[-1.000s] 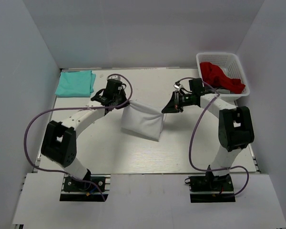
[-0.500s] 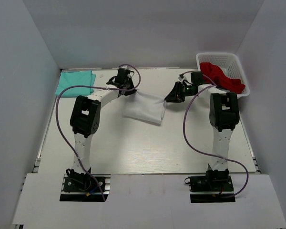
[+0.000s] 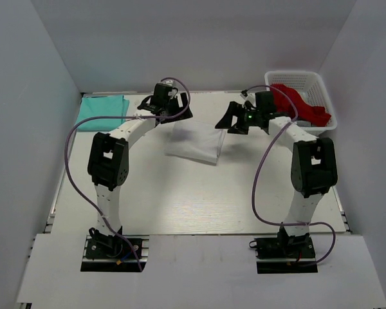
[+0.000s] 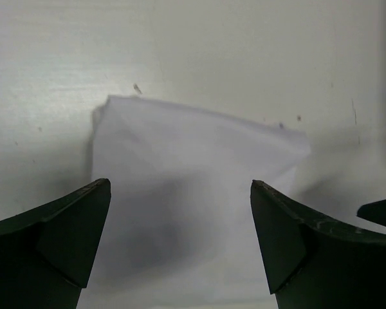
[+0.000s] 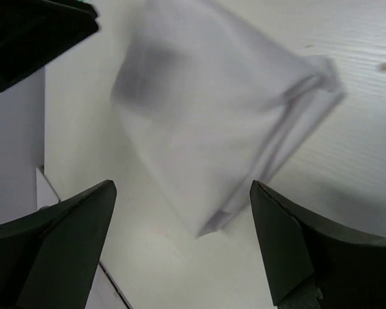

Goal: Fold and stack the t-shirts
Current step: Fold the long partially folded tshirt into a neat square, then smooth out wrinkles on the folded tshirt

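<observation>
Left gripper [image 4: 180, 183] and right gripper [image 5: 181, 187] both gape empty above the folded white shirt [image 3: 193, 143]. Best lift straight up, so no finger snags the fold.

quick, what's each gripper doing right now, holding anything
Left gripper: open, holding nothing, above the white t-shirt.
Right gripper: open, holding nothing, above the same shirt.

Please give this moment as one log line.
left fingers: open | right fingers: open | white t-shirt: folded, on table, free | teal t-shirt: folded, far left
</observation>
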You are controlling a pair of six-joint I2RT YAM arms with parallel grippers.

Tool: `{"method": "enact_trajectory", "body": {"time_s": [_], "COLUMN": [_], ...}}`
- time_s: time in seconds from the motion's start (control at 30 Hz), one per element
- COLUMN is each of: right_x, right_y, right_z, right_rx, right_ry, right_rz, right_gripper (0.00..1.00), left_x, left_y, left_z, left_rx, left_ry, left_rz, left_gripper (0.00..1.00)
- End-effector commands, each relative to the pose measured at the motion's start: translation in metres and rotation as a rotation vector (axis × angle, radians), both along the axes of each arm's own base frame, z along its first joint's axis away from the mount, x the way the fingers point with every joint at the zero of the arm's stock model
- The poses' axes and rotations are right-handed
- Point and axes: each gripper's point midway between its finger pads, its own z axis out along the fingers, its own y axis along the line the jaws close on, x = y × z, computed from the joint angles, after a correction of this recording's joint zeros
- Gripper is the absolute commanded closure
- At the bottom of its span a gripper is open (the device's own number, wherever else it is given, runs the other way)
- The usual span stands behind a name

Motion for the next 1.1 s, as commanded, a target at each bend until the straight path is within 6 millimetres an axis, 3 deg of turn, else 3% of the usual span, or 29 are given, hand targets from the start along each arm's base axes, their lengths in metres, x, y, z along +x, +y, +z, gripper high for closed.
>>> {"method": "enact_trajectory", "body": {"time_s": [0.0,0.03,0.1,0.23,0.27,0.33,0.37,0.43,0.57,0.7,0.73,0.8,0.83,0.9,0.97,1.0,1.07], "right_x": [-0.029,-0.039,-0.045,-0.066,-0.067,-0.072,-0.074,-0.082,-0.104,-0.120,-0.123,-0.118,-0.118,-0.101,-0.097,-0.094,-0.091], "right_y": [0.036,0.049,0.059,0.083,0.085,0.086,0.083,0.075,0.053,0.039,0.037,0.035,0.035,0.038,0.035,0.036,0.039], "right_z": [0.014,0.017,0.018,-0.009,-0.028,-0.042,-0.060,-0.078,-0.117,-0.145,-0.145,-0.136,-0.125,-0.087,-0.057,-0.032,-0.014], "right_rx": [0.078,0.104,0.131,0.163,0.155,0.172,0.172,0.157,0.072,0.013,0.003,-0.015,-0.027,-0.039,-0.060,-0.057,-0.037], "right_ry": [-0.050,-0.055,-0.057,0.032,0.081,0.139,0.195,0.237,0.323,0.362,0.372,0.327,0.295,0.167,0.102,0.035,-0.021], "right_rz": [0.098,0.137,0.154,0.205,0.199,0.178,0.150,0.130,0.075,0.052,0.055,0.068,0.085,0.098,0.122,0.117,0.124], "right_gripper": [0.10,0.10,0.10,0.10,0.10,0.10,0.10,0.10,0.10,0.10,0.10,0.10,0.10,0.10,0.10,0.10,0.10], "left_x": [-0.037,-0.044,-0.054,-0.063,-0.064,-0.071,-0.074,-0.081,-0.110,-0.138,-0.139,-0.151,-0.157,-0.148,-0.143,-0.143,-0.139], "left_y": [-0.019,-0.019,-0.022,-0.022,-0.022,-0.018,-0.017,-0.007,0.014,0.024,0.025,0.030,0.032,0.035,0.035,0.032,0.019], "left_z": [0.024,0.006,0.001,-0.032,-0.037,-0.058,-0.060,-0.079,-0.116,-0.117,-0.101,-0.093,-0.075,-0.051,-0.024,-0.017,0.003], "left_rx": [-0.087,-0.097,-0.116,-0.110,-0.107,-0.084,-0.080,-0.034,0.015,0.046,0.038,0.035,0.021,0.013,-0.005,-0.016,-0.045], "left_ry": [-0.006,0.029,0.049,0.126,0.137,0.202,0.215,0.258,0.374,0.408,0.386,0.379,0.343,0.258,0.192,0.171,0.122], "left_rz": [-0.115,-0.112,-0.143,-0.147,-0.147,-0.141,-0.140,-0.106,-0.067,-0.060,-0.061,-0.061,-0.064,-0.045,-0.040,-0.060,-0.124], "left_gripper": [0.00,0.00,0.00,0.00,0.00,0.00,0.00,0.00,0.00,0.00,0.00,0.00,0.00,0.00,0.00,0.00,0.00]}}
